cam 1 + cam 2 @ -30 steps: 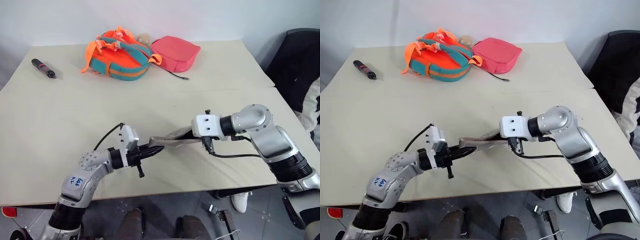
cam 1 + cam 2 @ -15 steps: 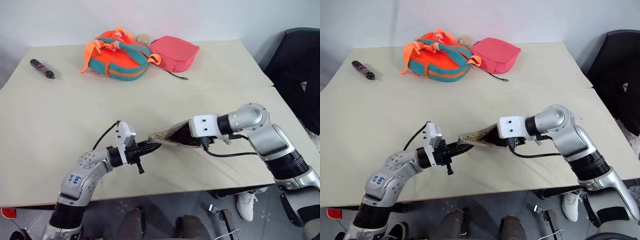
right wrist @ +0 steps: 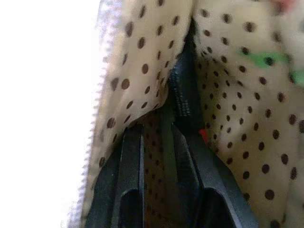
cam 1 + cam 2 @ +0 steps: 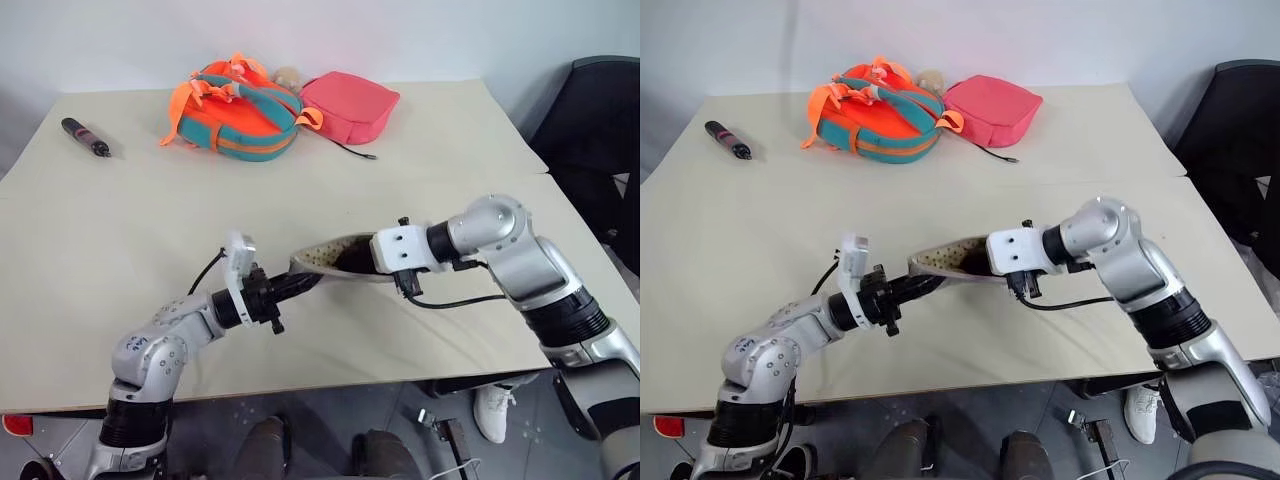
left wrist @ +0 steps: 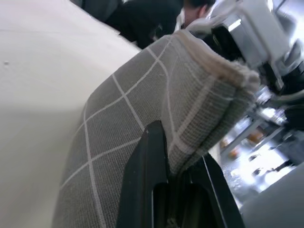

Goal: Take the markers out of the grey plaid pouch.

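Across the pale bench point(image 4: 120, 230) we see an orange backpack point(image 4: 238, 110), a pink pouch point(image 4: 352, 105) and a black-and-red pen-like tool point(image 4: 86, 137) lying far off toward twelve o'clock. Near its front edge our left tool point(image 4: 312, 281) is clamped tight on the end of the grey plaid pouch point(image 4: 335, 258), which hangs above the surface. Our right tool point(image 3: 156, 137) reaches in from three o'clock, deep in the dotted lining, its fingers slightly parted; a red speck and green blur show beside it.
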Robot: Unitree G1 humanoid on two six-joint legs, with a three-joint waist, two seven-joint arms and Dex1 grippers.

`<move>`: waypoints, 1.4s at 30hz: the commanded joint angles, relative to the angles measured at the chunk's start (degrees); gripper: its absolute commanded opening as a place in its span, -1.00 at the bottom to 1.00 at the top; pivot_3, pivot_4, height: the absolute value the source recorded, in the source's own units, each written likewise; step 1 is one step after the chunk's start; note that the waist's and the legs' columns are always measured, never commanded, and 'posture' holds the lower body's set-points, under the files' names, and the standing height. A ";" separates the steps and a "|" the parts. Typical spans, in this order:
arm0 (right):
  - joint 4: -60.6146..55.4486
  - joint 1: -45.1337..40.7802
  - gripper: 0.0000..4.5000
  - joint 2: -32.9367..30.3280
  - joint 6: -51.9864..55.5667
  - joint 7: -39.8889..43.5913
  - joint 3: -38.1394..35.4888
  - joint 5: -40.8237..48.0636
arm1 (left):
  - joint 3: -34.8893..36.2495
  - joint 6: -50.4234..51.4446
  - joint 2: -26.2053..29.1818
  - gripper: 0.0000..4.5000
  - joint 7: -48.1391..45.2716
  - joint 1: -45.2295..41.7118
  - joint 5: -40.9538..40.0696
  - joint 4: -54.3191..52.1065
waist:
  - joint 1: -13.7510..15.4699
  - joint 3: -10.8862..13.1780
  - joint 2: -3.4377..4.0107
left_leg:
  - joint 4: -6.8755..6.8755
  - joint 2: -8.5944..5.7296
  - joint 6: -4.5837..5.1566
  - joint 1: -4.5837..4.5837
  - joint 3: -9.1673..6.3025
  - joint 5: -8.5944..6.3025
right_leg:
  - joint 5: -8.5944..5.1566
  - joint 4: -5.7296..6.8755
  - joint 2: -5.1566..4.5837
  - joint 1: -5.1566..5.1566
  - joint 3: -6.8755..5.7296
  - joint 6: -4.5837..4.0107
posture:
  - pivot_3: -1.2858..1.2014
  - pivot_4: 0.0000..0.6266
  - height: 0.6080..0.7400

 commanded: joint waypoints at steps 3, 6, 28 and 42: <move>-5.10 -2.28 -0.57 -0.89 7.22 4.93 -0.60 4.68 | -0.17 -0.17 0.94 -1.00 -0.52 -0.24 -1.23 -1.19 | 0.02 0.00 -0.01 | 0.03 0.00 -0.03 0.01 -0.09 -0.02 | 0.00 -0.01 0.01 0.07 -0.06 0.00 | 0.03 -0.52 1.00; -4.68 0.53 -0.57 -0.48 6.41 3.55 2.45 1.97 | -2.37 -1.62 1.90 -1.00 -1.70 2.43 1.03 -1.63 | 0.07 0.00 -0.01 | 0.04 -0.03 -0.03 -0.01 -0.08 -0.03 | 0.00 -0.08 0.01 0.10 -0.08 0.01 | 0.03 -0.52 1.00; 3.79 0.04 0.25 3.99 -2.03 -3.10 6.79 -9.11 | -2.32 -2.39 -0.64 -1.00 -0.25 5.12 1.10 -1.04 | -0.01 0.00 -0.01 | 0.09 -0.01 -0.06 -0.01 -0.03 -0.06 | 0.01 -0.10 0.03 0.09 -0.03 0.02 | 0.03 -0.52 1.00; 2.25 1.21 -0.31 4.41 -1.20 -1.59 6.69 -8.23 | -1.64 -3.42 -1.29 -1.00 0.80 4.34 1.79 -1.15 | 0.01 0.00 -0.01 | 0.08 -0.01 -0.06 0.00 -0.03 -0.06 | 0.01 -0.10 0.02 0.09 -0.03 0.01 | 0.03 -0.52 1.00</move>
